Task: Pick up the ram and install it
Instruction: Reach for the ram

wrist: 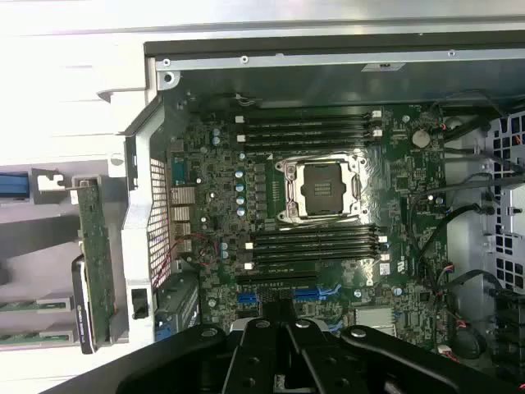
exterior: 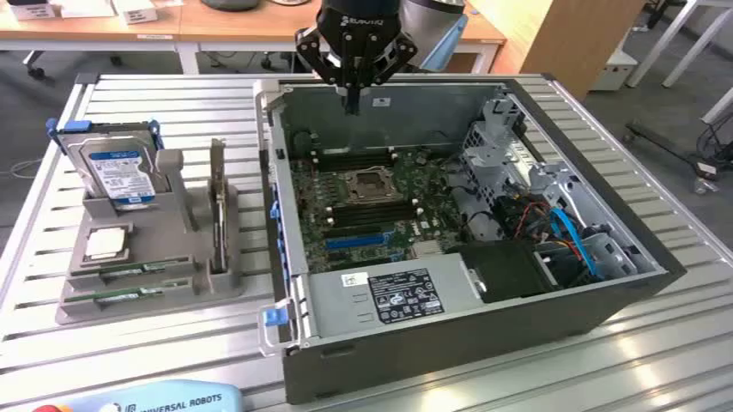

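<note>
Exterior view. The gripper (exterior: 353,105) hangs over the open computer case (exterior: 458,343), its fingers clenched together with nothing between them. It is well apart from the ram (exterior: 136,273), a thin green stick seated in a near slot of the grey holder (exterior: 81,311) at the exterior view's left. The ram's long axis runs left to right across that view, along the holder's near edge. A second green stick (exterior: 124,295) lies parallel, just nearer. In the case, the motherboard (exterior: 343,215) shows an empty processor socket (exterior: 369,182) flanked by dark memory slots (exterior: 355,157).
</note>
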Motion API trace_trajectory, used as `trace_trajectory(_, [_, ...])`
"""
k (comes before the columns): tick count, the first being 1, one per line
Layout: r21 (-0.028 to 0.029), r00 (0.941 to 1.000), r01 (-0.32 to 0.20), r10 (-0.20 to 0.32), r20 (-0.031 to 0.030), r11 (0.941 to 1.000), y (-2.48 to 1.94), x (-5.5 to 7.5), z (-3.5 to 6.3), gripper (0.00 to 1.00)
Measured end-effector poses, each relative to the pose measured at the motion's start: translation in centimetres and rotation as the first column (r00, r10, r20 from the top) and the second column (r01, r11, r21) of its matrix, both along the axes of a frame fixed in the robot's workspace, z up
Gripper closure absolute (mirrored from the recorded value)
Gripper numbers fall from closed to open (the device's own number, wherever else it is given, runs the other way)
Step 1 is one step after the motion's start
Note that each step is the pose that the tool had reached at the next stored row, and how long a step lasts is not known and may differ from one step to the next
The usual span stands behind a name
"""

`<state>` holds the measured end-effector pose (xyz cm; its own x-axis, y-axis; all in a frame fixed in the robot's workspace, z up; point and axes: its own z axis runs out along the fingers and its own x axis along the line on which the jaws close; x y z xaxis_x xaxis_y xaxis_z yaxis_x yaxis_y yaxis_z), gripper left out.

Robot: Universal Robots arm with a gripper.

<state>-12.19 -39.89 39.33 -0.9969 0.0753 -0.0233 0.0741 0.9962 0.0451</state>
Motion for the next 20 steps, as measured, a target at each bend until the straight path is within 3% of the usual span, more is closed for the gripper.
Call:
trace_trajectory(13, [0.0001,1.0,0.0,0.0,0.0,1.0,0.0,0.0,0.0,0.9])
trace_trajectory(20, [0.0,1.0,0.001,-0.001,-0.0001,1.0,0.0,-1.2,-0.01,0.9])
